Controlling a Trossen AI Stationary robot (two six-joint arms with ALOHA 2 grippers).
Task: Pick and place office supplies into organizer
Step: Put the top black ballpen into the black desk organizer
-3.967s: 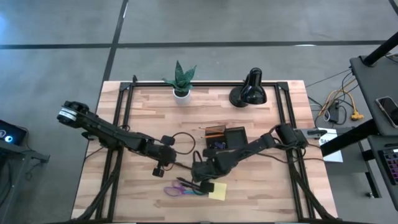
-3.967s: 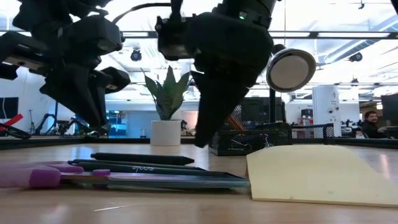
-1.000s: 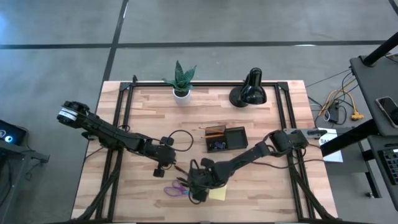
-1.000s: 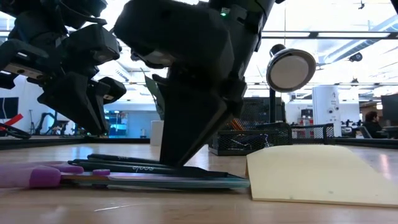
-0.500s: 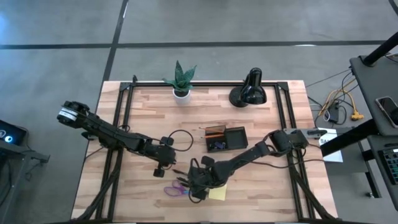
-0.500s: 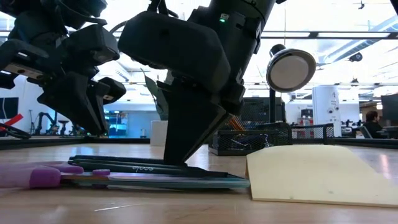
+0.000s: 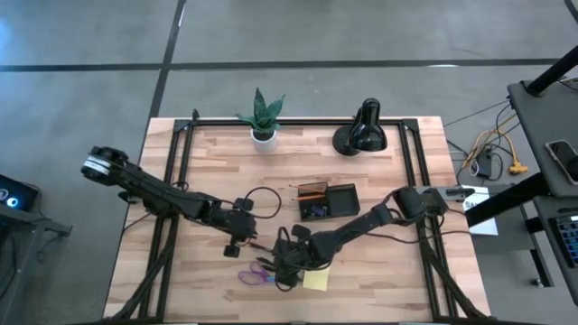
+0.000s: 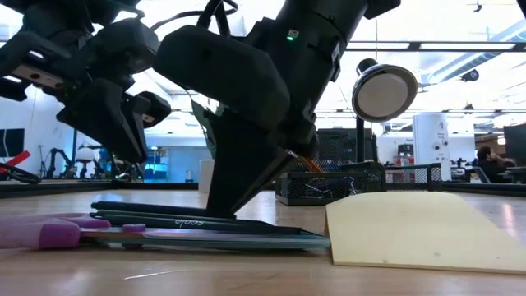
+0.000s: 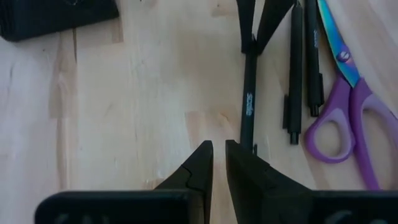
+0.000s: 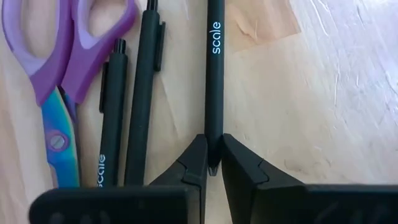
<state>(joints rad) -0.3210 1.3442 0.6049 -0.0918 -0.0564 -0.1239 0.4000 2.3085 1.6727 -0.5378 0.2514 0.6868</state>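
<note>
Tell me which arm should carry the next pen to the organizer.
Right. Its tool is already closed on one black pen, with the organizer close by. The left tool hovers over bare wood, fingers nearly shut and holding nothing.

right gripper (image 7: 282, 273): low, bottom middle, fingers pinched tight on something | left gripper (image 7: 234, 244): hangs left of middle, fingers nearly together

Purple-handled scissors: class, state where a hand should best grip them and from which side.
Probably from above, across the shank just ahead of the handles of the scissors, fingers either side. They lie flat and shut beside the black pens, so a side approach is blocked there.
</note>
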